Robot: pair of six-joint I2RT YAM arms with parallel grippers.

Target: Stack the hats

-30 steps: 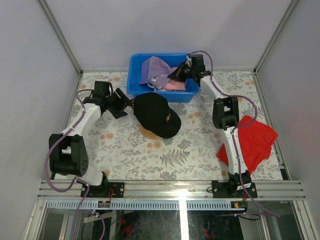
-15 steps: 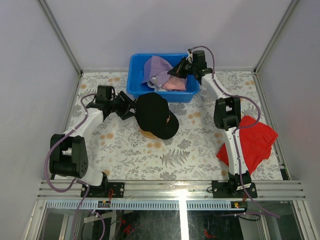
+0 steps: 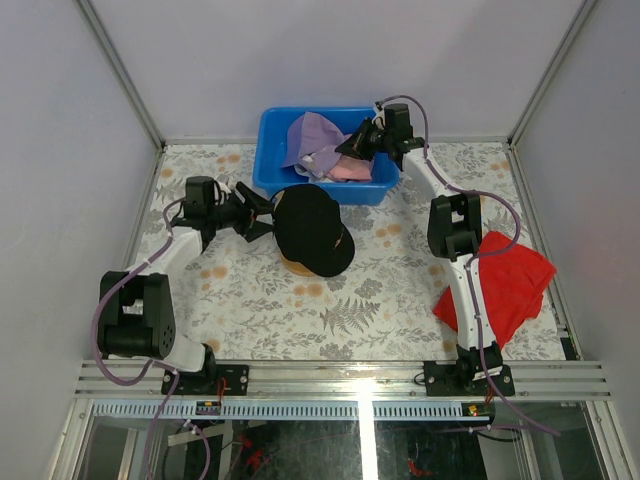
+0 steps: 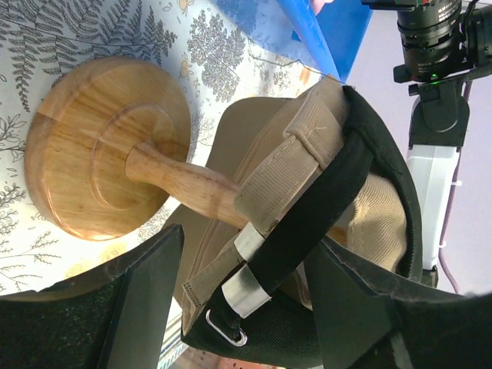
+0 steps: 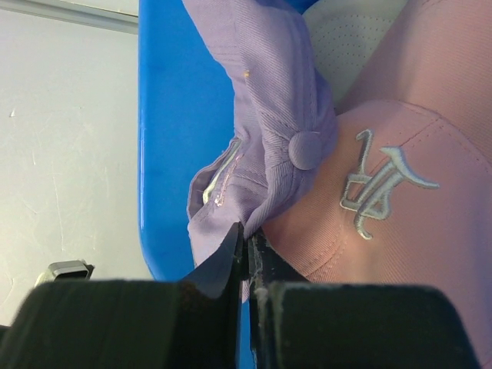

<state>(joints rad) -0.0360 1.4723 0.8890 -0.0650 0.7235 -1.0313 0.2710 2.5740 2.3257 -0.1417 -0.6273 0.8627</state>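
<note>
On the wooden stand (image 3: 293,266) in the middle sits a black hat (image 3: 311,229) over a tan hat (image 4: 304,150). My left gripper (image 3: 257,214) is at the black hat's rear, open. In the left wrist view its jaws (image 4: 246,304) straddle the black strap and metal buckle (image 4: 247,273) without pinching them. The lavender hat (image 3: 313,136) lies in the blue bin (image 3: 272,170) with a pink hat (image 3: 350,171). My right gripper (image 3: 352,146) is shut on a fold of the lavender hat (image 5: 261,84), just above the pink hat (image 5: 400,223). A white hat (image 5: 350,34) shows behind them.
A flat red cloth (image 3: 507,281) lies at the right beside the right arm. The stand's round wooden base (image 4: 100,146) and stem (image 4: 184,184) rest on the fern-patterned table (image 3: 360,300). The blue bin wall (image 5: 165,154) is close to my right fingers.
My left gripper has slid in toward the black hat's rear, and the hat has shifted slightly. My right gripper has risen a little in the bin, still shut on the lavender hat.
</note>
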